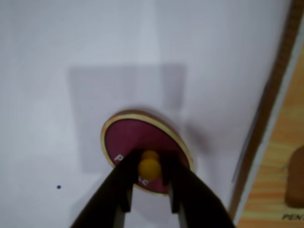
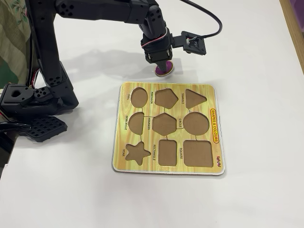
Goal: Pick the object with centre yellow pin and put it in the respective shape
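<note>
White table (image 2: 266,57): bears all items. Puzzle board (image 2: 216,156): yellow wood-grain, nine brown cutouts; oval recess (image 2: 138,97) at its far left corner in the fixed view, empty. Black gripper (image 1: 149,183): jaws narrowly parted, closed around the yellow knob (image 1: 149,166). Purple oval piece (image 1: 137,142): pale-rimmed, flat on table just beyond board's far edge.

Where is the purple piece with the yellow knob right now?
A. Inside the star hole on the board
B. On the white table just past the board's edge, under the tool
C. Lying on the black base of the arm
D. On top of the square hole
B: in the fixed view the purple piece lies on the white table beyond the board, and the wrist view shows the tool straddling its yellow knob.
</note>
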Controlling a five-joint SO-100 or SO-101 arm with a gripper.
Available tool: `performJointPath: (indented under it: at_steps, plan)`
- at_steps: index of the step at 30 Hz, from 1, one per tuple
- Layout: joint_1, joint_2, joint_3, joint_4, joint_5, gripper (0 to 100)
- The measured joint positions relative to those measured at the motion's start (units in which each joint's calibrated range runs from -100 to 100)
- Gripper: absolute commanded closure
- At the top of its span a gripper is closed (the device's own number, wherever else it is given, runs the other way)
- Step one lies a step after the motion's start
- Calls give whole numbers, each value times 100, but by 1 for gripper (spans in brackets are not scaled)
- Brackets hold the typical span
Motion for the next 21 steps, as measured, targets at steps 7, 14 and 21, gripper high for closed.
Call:
performJointPath:
  at_steps: [7, 14, 21]
  plan:
    - [0, 0, 0, 0, 99, 96]
    - [0, -344, 54, 0, 291, 95]
    - [37, -971, 621, 9, 291, 95]
